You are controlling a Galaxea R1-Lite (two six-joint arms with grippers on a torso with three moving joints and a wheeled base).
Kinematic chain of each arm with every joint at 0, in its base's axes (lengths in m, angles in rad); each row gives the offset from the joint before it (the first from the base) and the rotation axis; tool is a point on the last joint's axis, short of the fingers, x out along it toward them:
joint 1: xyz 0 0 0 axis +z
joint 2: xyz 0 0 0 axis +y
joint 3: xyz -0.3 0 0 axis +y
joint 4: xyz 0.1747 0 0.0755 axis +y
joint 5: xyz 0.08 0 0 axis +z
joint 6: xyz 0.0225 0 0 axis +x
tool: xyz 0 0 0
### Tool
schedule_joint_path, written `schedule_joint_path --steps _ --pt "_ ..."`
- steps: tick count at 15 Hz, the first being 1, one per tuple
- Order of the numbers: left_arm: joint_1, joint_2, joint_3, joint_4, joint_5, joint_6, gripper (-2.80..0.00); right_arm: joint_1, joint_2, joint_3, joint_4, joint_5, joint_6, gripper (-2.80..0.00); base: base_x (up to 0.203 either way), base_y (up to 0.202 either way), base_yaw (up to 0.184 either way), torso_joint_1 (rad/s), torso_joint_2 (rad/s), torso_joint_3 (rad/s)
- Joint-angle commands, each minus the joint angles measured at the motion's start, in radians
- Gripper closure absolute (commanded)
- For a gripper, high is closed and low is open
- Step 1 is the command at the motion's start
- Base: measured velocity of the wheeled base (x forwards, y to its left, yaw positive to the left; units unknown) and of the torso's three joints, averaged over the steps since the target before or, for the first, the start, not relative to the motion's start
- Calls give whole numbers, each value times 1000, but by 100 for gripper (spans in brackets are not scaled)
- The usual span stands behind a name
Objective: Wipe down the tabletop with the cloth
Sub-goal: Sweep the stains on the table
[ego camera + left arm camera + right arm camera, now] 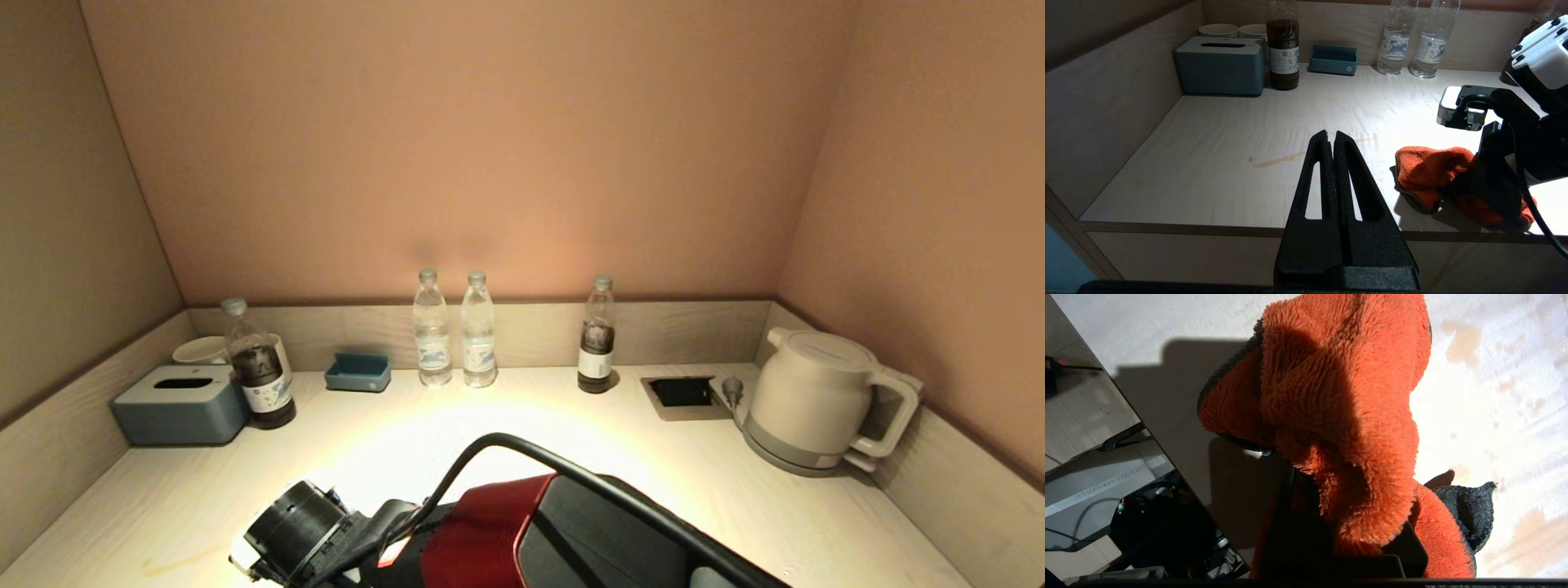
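You have: right gripper [1490, 183] clamped on the cloth [1429, 171] at the tabletop's [1216, 134] front edge (left gripper [1330, 139] closed, empty).

Tabletop [408, 457] middle lies open; bottles [454, 339] and kettle [808, 400] line its back.

The cloth [1429, 171] lies by the tabletop's [163, 506] front edge, the tissue box [181, 404] in its back left corner, the kettle [808, 400] back right, bottles [455, 339] along the back edge.
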Motion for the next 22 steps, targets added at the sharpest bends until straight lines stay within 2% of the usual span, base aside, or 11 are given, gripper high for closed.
schedule_joint_path --steps 1,4,8,11,12,13,14,15,16,18,22 --pt "0 0 0 0 0 -1 0 7 35 -30 4 -3 -8 0 0 0 0 0 0 0" --pt "0 0 0 0 0 -1 0 -7 40 -40 0 -11 -12 0 0 0 0 0 0 0" --pt "0 0 0 0 0 -1 0 -97 21 -39 -6 20 -6 0 0 0 0 0 0 0" --pt "0 0 0 0 0 -1 0 -144 -11 -22 -21 169 -1 0 0 0 0 0 0 0" --pt "0 0 0 0 0 -1 0 -165 -27 -7 -21 283 -6 0 0 0 0 0 0 0" --pt "0 0 0 0 0 -1 0 -185 -41 8 -22 341 -13 0 0 0 0 0 0 0" --pt "0 0 0 0 0 -1 0 -186 -42 9 -22 343 -14 0 0 0 0 0 0 0" --pt "0 0 0 0 0 -1 0 -198 -49 14 -19 378 -36 0 0 0 0 0 0 0" --pt "0 0 0 0 0 -1 0 -218 -56 22 -15 456 -73 0 0 0 0 0 0 0" --pt "0 0 0 0 0 -1 0 -272 -66 66 -9 498 -181 0 0 0 0 0 0 0" --pt "0 0 0 0 0 -1 0 -329 -94 123 -8 530 -264 0 0 0 0 0 0 0"
